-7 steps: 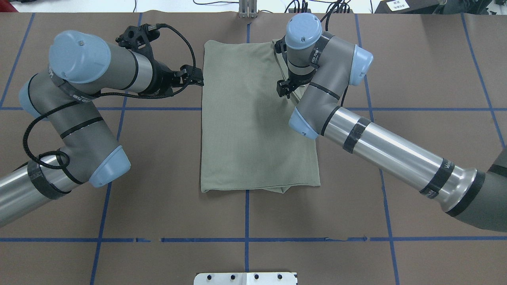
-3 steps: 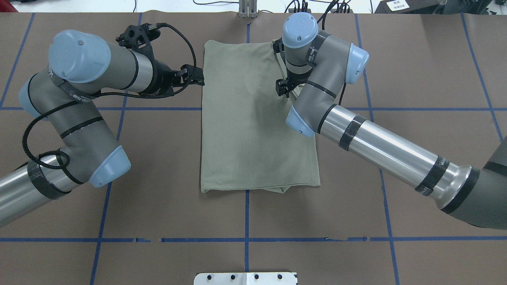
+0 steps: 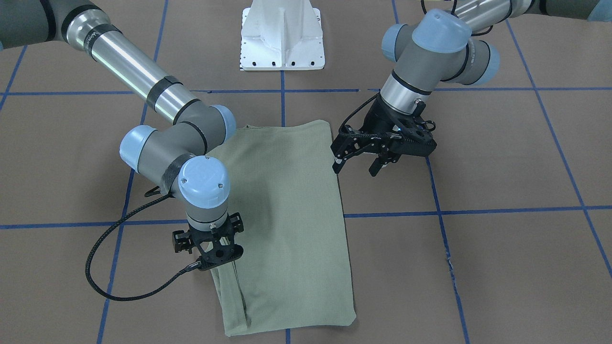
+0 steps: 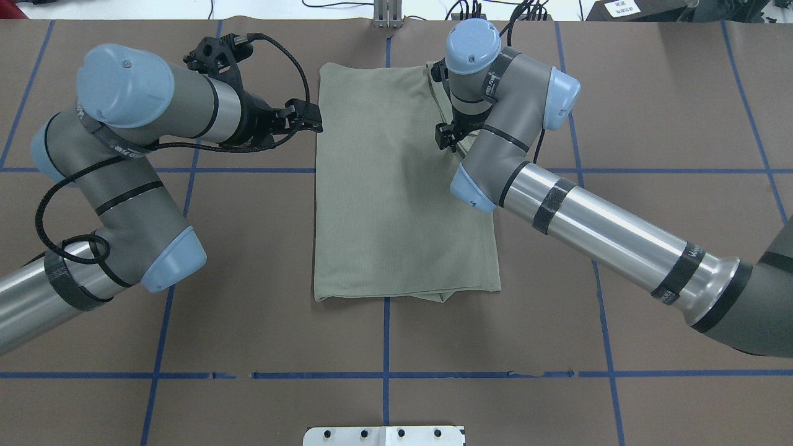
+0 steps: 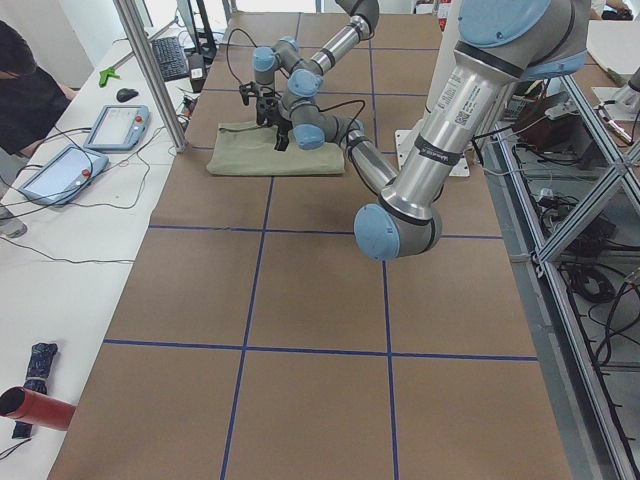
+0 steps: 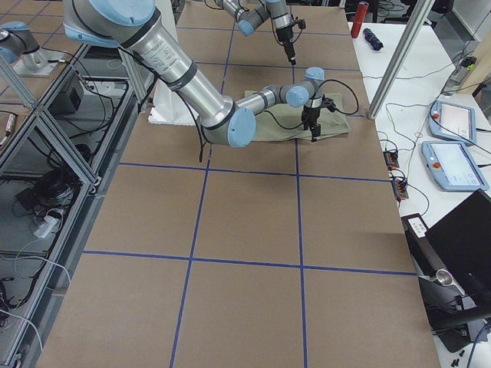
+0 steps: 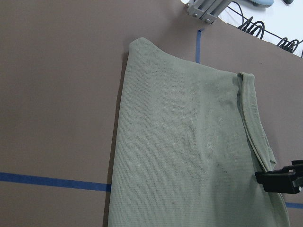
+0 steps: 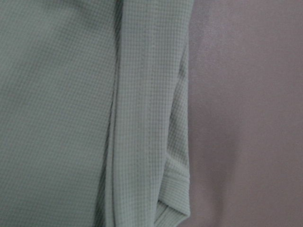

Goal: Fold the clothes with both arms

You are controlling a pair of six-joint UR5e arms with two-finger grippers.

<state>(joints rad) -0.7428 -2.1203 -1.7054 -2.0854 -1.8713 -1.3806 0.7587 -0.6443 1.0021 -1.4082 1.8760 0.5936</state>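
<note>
Shirt (image 4: 384, 204) panelled; cross-fold judged next, needing end-corner grips. Left arm (image 4: 204, 111) at ten o'clock, jaws wide; right arm (image 4: 514, 105), jaws wide too.

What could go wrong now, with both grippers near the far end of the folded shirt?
1. The right gripper is just over the layered side edge of the shirt. It may catch only the top layer and pull the fold open.
2. The left gripper is open beside the opposite edge and holds nothing. If one side is lifted alone, the shirt could slide or skew.
</note>
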